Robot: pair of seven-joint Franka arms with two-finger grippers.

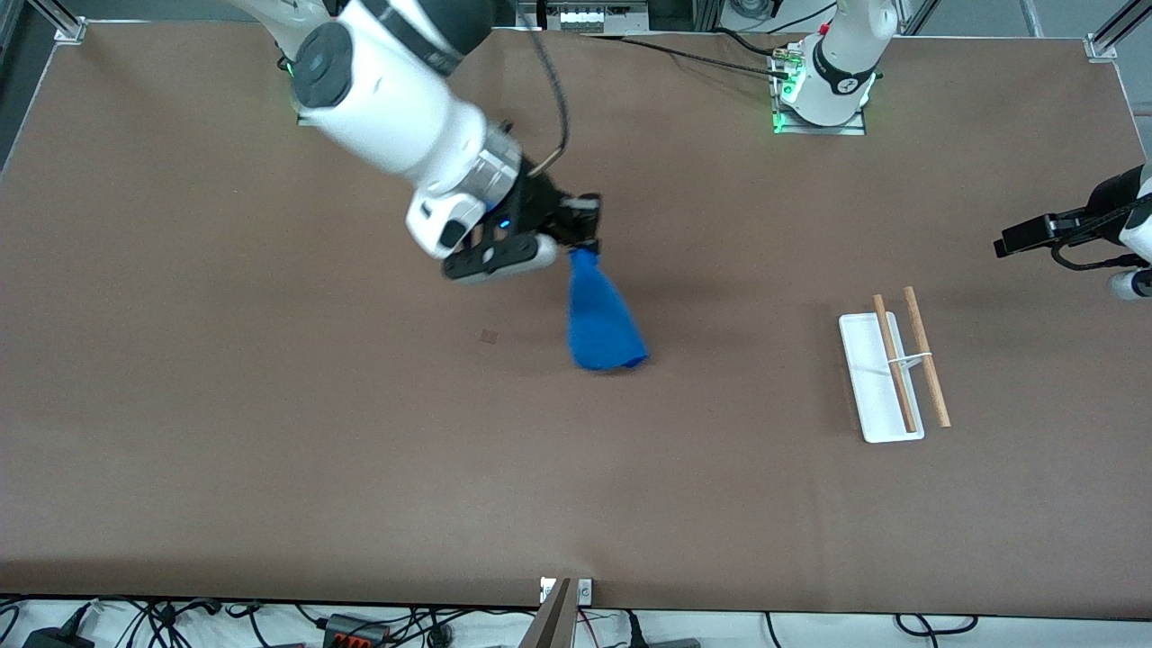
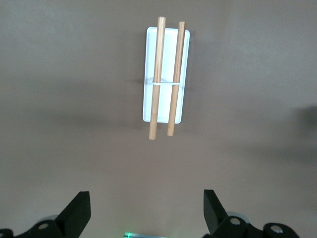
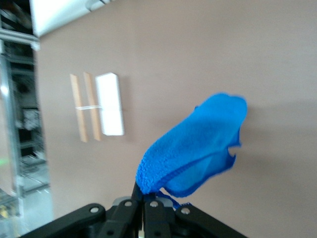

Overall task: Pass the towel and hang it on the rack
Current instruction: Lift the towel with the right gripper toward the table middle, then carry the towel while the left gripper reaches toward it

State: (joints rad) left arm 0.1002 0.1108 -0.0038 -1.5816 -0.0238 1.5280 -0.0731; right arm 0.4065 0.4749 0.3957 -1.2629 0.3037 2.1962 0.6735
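The bright blue towel (image 1: pixel 601 315) hangs from my right gripper (image 1: pixel 582 247) over the middle of the table. That gripper is shut on one corner of the towel (image 3: pixel 195 146), which droops in a bunched fold. The rack (image 1: pixel 886 369) stands toward the left arm's end of the table: a white tray base with a thin wire frame and two wooden rods. My left gripper (image 2: pixel 147 210) is open and empty, held in the air above the table near the rack (image 2: pixel 165 77), at the left arm's edge of the front view.
The brown table top (image 1: pixel 270 432) spreads wide around the towel. A small dark square mark (image 1: pixel 489 336) lies on it near the towel. Cables and power strips run along the table's front edge.
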